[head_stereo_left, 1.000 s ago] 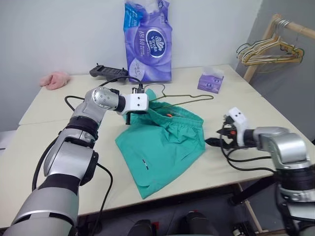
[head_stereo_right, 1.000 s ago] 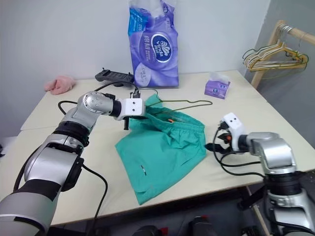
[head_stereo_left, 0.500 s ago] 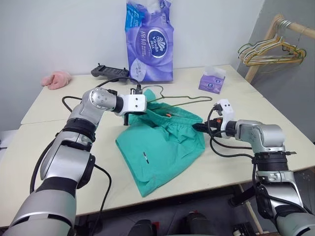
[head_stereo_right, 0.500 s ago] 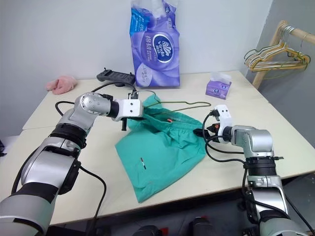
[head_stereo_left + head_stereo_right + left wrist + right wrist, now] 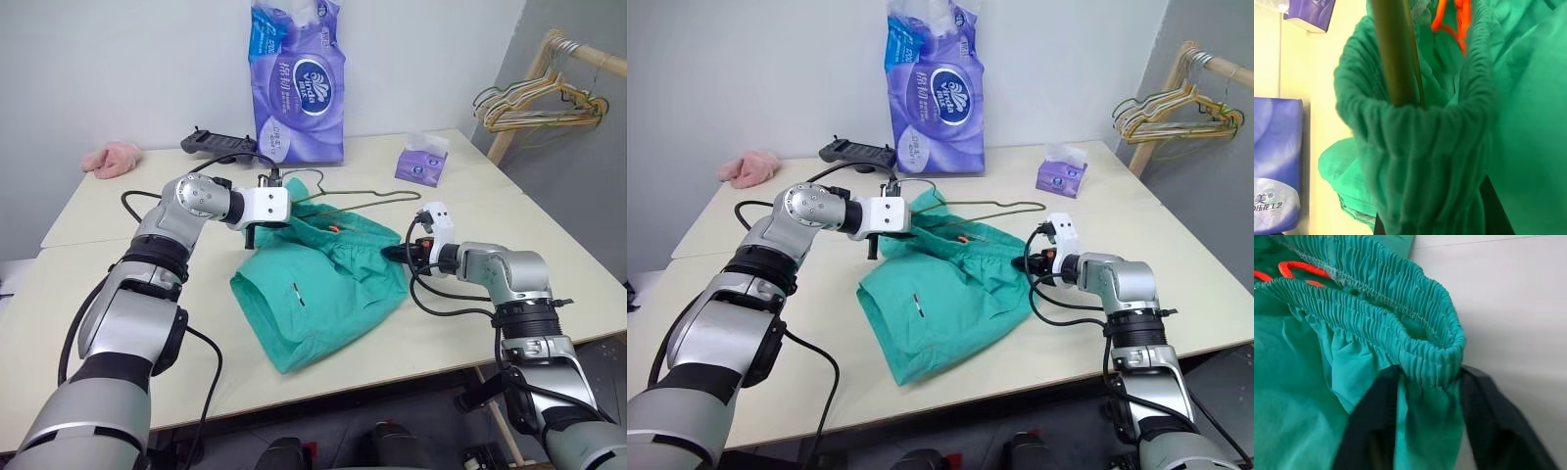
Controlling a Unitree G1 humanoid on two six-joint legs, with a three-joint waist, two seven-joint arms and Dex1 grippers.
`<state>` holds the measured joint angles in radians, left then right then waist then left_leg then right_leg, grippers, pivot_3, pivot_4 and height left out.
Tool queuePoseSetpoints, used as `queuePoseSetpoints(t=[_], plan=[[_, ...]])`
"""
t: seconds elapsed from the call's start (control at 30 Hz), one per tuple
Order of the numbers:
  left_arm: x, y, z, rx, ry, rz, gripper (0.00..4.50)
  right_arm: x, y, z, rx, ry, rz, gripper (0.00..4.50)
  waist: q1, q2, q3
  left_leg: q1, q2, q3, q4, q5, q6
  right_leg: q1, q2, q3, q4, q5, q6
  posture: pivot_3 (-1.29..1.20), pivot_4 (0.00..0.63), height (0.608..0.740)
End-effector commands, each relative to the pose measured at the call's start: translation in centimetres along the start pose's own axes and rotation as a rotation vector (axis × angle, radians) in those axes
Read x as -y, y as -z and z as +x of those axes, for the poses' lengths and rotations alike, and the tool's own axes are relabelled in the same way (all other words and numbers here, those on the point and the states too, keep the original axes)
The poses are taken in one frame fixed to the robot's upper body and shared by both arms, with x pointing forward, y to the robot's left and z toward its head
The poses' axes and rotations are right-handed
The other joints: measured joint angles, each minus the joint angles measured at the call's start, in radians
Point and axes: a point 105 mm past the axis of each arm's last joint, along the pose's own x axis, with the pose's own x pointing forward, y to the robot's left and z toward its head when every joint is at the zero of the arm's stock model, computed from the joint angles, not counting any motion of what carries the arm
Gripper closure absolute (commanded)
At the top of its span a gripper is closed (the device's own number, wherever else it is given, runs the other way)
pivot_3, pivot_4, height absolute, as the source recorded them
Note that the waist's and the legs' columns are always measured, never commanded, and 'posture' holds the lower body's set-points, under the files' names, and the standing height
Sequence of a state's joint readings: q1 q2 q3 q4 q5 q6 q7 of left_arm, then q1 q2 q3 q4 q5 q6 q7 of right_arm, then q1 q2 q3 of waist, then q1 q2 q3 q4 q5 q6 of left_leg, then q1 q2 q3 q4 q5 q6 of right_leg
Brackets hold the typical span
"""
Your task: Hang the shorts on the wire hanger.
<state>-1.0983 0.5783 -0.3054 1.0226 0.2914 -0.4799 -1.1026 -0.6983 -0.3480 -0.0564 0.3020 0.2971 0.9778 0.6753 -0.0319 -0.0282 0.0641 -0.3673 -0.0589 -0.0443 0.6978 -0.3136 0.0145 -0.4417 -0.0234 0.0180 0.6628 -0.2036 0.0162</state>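
The teal-green thin fabric shorts (image 5: 318,289) lie on the cream table (image 5: 88,274), their gathered waistband running left to right along the far edge. The left gripper (image 5: 257,233) is closed on the waistband's left end with the thin olive-bronze wire hanger (image 5: 364,195) — whose long bar reaches right, just beyond the waistband. The right gripper (image 5: 394,254) sits at the waistband's right end, its black fingers (image 5: 1371,426) straddling the elastic, partly closed — whether they pinch it yet I cannot tell. That right end lies nearest the right arm.

We see a plain test room: bare grey wall (image 5: 118,69), pale worktop (image 5: 88,284), wooden clothes rail (image 5: 534,69) with hangers (image 5: 534,103).
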Motion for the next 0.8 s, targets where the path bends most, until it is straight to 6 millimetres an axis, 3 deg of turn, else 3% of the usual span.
queuePoseSetpoints(t=[0.03, 0.07, 0.2, 0.3, 0.43, 0.6, 0.8], plan=[[-1.5, -0.5, -1.1, 0.011, -0.061, 0.023, 4.50, -0.6, -2.5, -0.5, 0.077, -0.020, -0.038, 4.08, 0.000, 0.000, 0.000, 0.000, 0.000, 0.000, 0.000, 0.000, 0.000, 0.000, 0.000, 0.000, 0.000, 0.000, 0.000, -0.01, 0.007, 0.740], [-1.5, -0.5, -1.2, 0.010, -0.062, 0.022, 4.50, -0.7, -2.7, -0.6, 0.084, -0.021, -0.042, 4.41, 0.000, 0.000, 0.000, 0.000, 0.000, 0.000, 0.000, 0.000, 0.000, 0.000, 0.000, 0.000, 0.000, 0.000, 0.000, -0.01, 0.007, 0.740], [-1.5, -0.4, -1.3, 0.008, -0.064, 0.018, 4.50, -0.7, -3.5, -1.0, 0.104, 0.000, -0.103, 4.46, 0.000, 0.000, 0.000, 0.000, 0.000, 0.000, 0.000, 0.000, 0.000, 0.000, 0.000, 0.000, 0.000, 0.000, 0.000, 0.00, 0.009, 0.740], [-1.1, -0.2, -1.5, 0.011, -0.050, 0.014, 4.50, -0.7, -3.4, -2.1, 0.082, 0.035, -0.352, 4.46, 0.001, 0.000, 0.000, 0.000, 0.000, 0.000, 0.000, 0.000, 0.000, 0.000, 0.000, 0.000, 0.000, 0.000, 0.000, -0.01, 0.010, 0.740], [0.7, 0.5, -1.9, 0.010, 0.046, 0.000, 4.50, 0.1, -3.7, -3.9, 0.073, 0.090, -0.537, 4.46, 0.001, 0.000, 0.000, 0.000, 0.000, 0.000, 0.000, 0.000, 0.000, 0.000, 0.000, -0.001, 0.000, 0.000, 0.000, -0.02, 0.016, 0.740], [1.7, 1.7, -2.3, -0.045, 0.099, 0.019, 4.50, -0.1, -3.7, -5.3, 0.055, 0.067, -0.600, 4.46, 0.001, 0.000, 0.000, 0.000, 0.000, 0.000, 0.000, 0.000, 0.000, 0.000, 0.001, -0.001, -0.001, 0.000, 0.000, -0.04, 0.018, 0.740], [0.9, 1.4, -2.0, -0.059, 0.074, 0.028, 4.50, -0.4, -3.7, -5.8, 0.038, 0.067, -0.636, 4.46, 0.002, 0.000, 0.000, 0.000, 0.000, 0.000, 0.000, 0.000, 0.000, 0.001, 0.001, -0.001, -0.001, 0.000, 0.000, -0.05, 0.015, 0.740]])
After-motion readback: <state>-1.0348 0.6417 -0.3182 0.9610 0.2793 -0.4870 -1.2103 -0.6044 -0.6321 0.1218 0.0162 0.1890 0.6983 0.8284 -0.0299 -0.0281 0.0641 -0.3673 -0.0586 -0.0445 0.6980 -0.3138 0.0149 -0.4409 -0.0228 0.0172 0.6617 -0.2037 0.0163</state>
